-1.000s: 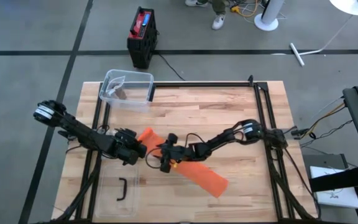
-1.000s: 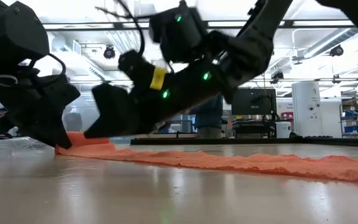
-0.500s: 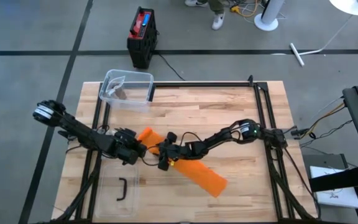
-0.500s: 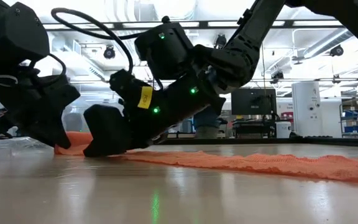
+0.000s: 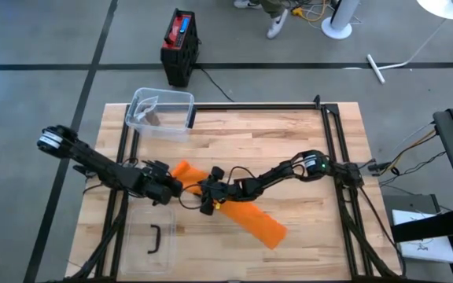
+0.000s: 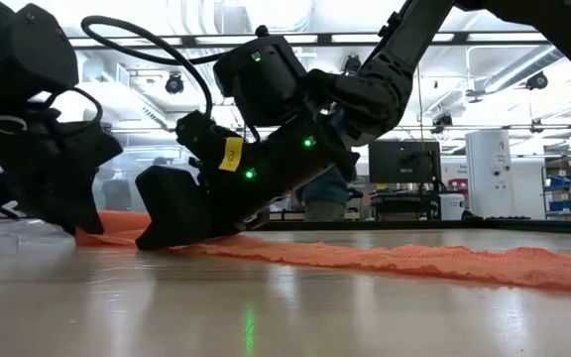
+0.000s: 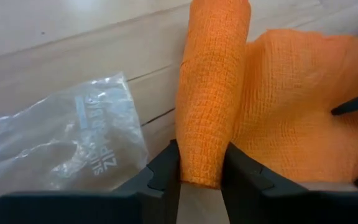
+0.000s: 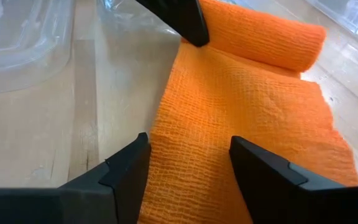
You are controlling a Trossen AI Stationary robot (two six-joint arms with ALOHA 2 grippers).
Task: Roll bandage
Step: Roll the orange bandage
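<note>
An orange bandage [image 5: 263, 227] lies slantwise across the wooden table, flat over most of its length [image 6: 414, 260]. Its far-left end is wound into a roll [image 7: 213, 93]. My left gripper [image 5: 171, 188] comes from the table's left and is shut on that roll [image 8: 260, 37]. My right gripper [image 5: 208, 200] comes from the right and stands open, low over the flat strip [image 8: 229, 124] just short of the roll, one finger at the strip's edge and the other over the strip itself. My left gripper pinches the roll's end [image 7: 204, 171] between its two fingers [image 7: 166, 171], which slant down from the table's left and lie along the roll. The roll lies on the table with the flat strip running off it. My right gripper has its open fingertips [image 8: 253, 155] down on the flat strip, slanting from the table's right; in the low view its lower finger [image 6: 167, 233] reaches the table top. The strip lies flat under it.
A clear plastic tub [image 5: 160, 110] stands at the far left corner. A clear lid with a black handle [image 5: 154, 239] lies at the near left. A clear zip bag [image 7: 73, 146] lies beside the roll. Black frame rails [image 5: 333, 149] border the table.
My right gripper has sunk from above the strip onto it and tipped lower, ending close to the roll. The bandage lies as before.
</note>
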